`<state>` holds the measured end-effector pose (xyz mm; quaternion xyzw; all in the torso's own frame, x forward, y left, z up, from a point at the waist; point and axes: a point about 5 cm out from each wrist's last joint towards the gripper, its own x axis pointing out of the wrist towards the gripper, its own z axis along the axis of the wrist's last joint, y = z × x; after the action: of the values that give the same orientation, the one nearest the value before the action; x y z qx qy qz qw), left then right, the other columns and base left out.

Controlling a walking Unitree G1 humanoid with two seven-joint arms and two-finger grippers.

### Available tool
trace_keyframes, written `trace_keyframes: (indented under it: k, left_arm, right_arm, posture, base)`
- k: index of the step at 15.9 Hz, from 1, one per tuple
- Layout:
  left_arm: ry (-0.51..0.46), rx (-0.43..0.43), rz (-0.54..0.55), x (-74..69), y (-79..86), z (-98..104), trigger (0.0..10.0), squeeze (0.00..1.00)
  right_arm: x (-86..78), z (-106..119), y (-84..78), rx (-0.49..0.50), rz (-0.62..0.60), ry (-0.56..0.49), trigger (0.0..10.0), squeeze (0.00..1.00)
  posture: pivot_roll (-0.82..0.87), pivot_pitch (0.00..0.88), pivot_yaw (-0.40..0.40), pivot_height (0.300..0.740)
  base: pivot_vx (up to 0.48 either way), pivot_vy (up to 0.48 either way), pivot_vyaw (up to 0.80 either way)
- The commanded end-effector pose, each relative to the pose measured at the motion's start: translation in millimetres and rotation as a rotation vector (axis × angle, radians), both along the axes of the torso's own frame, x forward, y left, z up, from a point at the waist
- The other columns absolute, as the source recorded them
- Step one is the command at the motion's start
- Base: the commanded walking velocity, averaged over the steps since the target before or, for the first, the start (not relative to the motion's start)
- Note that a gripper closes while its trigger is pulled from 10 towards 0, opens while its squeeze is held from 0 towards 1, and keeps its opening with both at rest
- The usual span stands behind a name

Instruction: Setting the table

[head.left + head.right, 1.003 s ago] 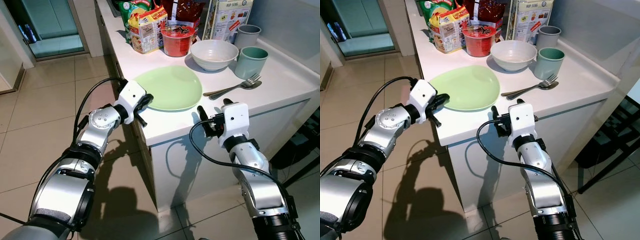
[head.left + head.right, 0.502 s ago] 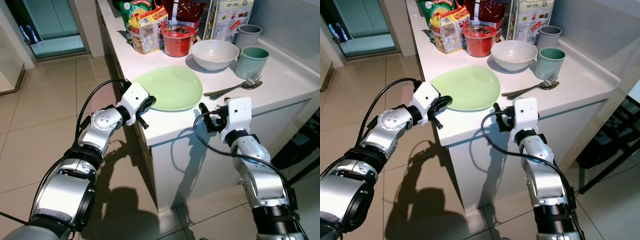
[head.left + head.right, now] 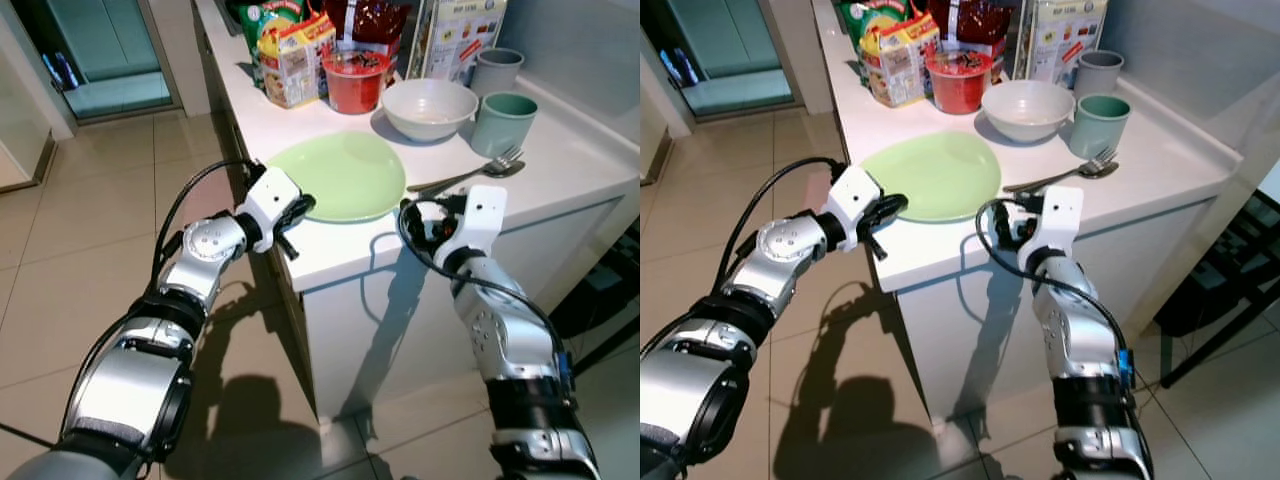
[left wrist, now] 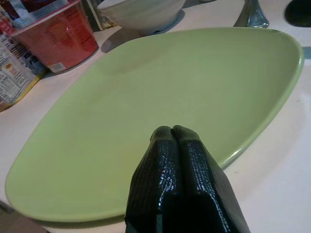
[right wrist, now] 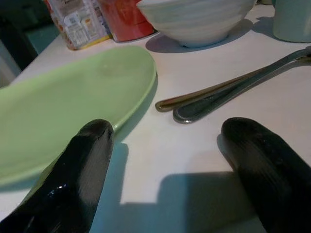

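The snack packets (image 3: 290, 45) and carton (image 3: 455, 35) are cut off by the picture's top edge.

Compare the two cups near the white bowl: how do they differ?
The teal cup is green-blue, while the grey cup is grey. The teal cup stands nearer the fork and the counter's front edge; the grey cup stands behind it, beside the printed box. Both are upright and handleless.

Glossy green plate (image 3: 345, 175), shiny metal cutlery (image 3: 470, 177)
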<state>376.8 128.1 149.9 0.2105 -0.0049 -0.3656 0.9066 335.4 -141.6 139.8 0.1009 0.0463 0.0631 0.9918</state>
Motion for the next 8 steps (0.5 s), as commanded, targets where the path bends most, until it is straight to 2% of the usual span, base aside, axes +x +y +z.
trace_keyframes:
  k: [1, 5, 8]
  left_arm:
    - [-0.024, 0.012, -0.020, 1.5, -2.0, 6.3, 0.0, 0.00]
    - [-0.032, 0.005, -0.030, 1.6, -4.6, 8.3, 0.0, 0.00]
    - [-0.037, 0.002, -0.037, 1.4, -5.5, 9.4, 0.0, 0.00]
  right_arm:
    - [2.6, -5.8, 5.6, 0.051, 0.010, 0.040, 10.0, 0.00]
    - [9.5, -5.6, 17.9, 0.159, 0.029, 0.056, 10.0, 0.00]
    - [14.9, -7.9, 25.2, 0.191, 0.040, 0.071, 10.0, 0.00]
  posture:
    - [0.01, 0.000, 0.083, 0.740]
    - [0.02, 0.000, 0.081, 0.740]
    - [0.02, 0.000, 0.080, 0.740]
  base:
    - [0.000, 0.000, 0.00]
    - [0.000, 0.000, 0.00]
    - [0.000, 0.000, 0.00]
